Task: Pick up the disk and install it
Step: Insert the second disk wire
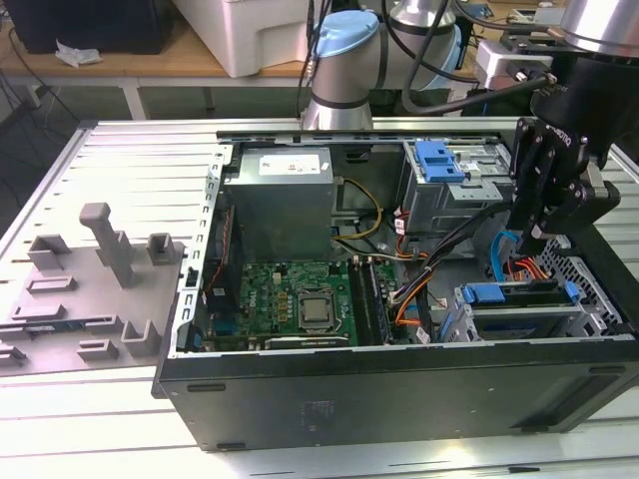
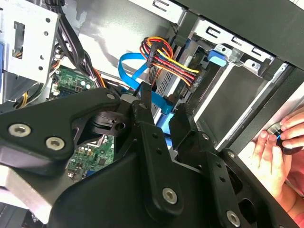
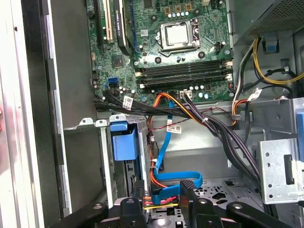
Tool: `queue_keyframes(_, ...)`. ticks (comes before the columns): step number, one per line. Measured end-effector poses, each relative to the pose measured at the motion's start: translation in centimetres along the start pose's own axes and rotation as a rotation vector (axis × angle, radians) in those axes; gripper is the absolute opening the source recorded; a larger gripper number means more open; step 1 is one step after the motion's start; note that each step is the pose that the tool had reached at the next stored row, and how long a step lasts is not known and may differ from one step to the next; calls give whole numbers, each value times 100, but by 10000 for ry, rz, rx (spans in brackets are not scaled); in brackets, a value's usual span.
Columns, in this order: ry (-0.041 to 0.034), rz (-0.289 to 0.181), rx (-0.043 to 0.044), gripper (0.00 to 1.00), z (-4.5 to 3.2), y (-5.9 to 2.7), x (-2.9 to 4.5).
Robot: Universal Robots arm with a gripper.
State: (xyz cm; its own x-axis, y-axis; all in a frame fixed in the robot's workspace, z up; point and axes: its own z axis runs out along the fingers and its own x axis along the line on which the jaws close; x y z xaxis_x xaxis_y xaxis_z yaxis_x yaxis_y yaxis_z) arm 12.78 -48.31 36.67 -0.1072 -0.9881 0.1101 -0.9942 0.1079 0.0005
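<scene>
While the pincer (image 1: 534, 244) hangs inside the open computer case (image 1: 399, 399), fingers apart and empty, the disk (image 1: 519, 294) looks rigid, fairly heavy; grip its blue carrier edges.

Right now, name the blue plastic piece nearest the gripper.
The disk's short blue end tab, just below the gripper; the square blue latch sits farther off on the grey cage.

We see the black end effector (image 2: 159, 107) covering most of the blue-framed hard drive (image 2: 164, 111) just beyond its fingertips in the second wrist view. A hand (image 2: 280, 156) beside it runs off the frame edge. The grey arm (image 1: 599, 25) above is cut off.
</scene>
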Motion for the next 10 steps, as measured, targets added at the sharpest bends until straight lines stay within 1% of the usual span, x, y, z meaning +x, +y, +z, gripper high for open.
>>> queue_keyframes(3, 19, 0, 2, 42, 0, 0, 0)
queue_keyframes(4, 27, 1, 3, 35, 0, 0, 0)
queue_keyframes(5, 40, 1, 4, 35, 1, 0, 0)
queue_keyframes(6, 49, 1, 5, 22, 1, 0, 0)
queue_keyframes(7, 57, 1, 6, 16, 1, 0, 0)
queue_keyframes(10, 85, 1, 9, 16, 1, 0, 0)
